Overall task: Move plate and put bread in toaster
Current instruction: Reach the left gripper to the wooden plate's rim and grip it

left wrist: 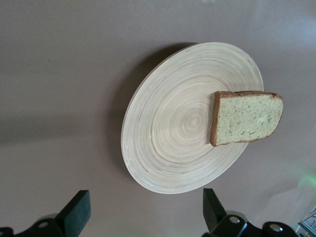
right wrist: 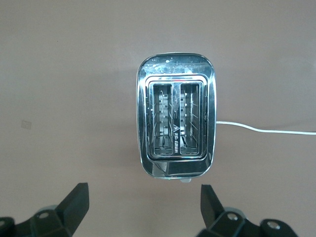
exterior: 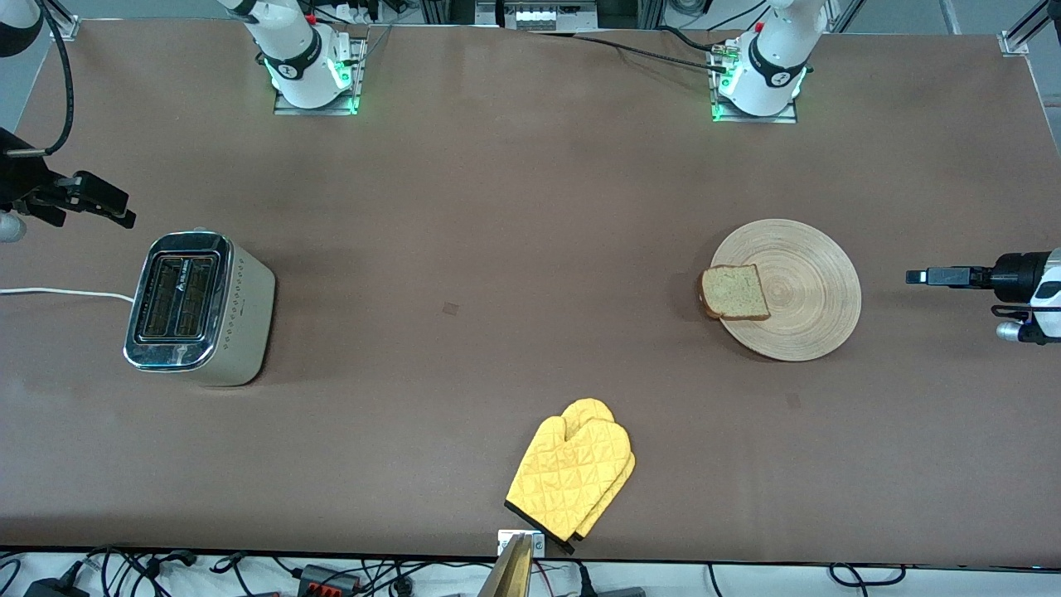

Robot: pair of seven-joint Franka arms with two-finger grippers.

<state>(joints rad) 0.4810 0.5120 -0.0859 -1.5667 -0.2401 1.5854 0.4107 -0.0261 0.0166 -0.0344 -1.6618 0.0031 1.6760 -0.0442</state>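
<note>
My left gripper (left wrist: 143,215) is up in the air at the left arm's end of the table, fingers (left wrist: 78,211) spread wide, nothing between them. It hangs just off the rim of the plate (exterior: 808,290), the table (exterior: 497,249) bare under it. The plate lies flat on the table, toward the right arm from my left gripper. The bread (exterior: 734,292) lies flat on the plate at the rim farthest from that gripper, one crust edge overhanging the rim slightly.

My right gripper (right wrist: 143,210) is also airborne, at the right arm's end of the table, fingers (right wrist: 76,207) apart and holding nothing. It sits near the toaster (exterior: 199,307), not directly over it. The toaster stands upright on the table, both slots empty, white cord (exterior: 62,293) running off from its long side toward the table edge.

A pair of yellow oven mitts (exterior: 574,477) lies near the table's front edge, well apart from both my grippers, roughly midway between them.
</note>
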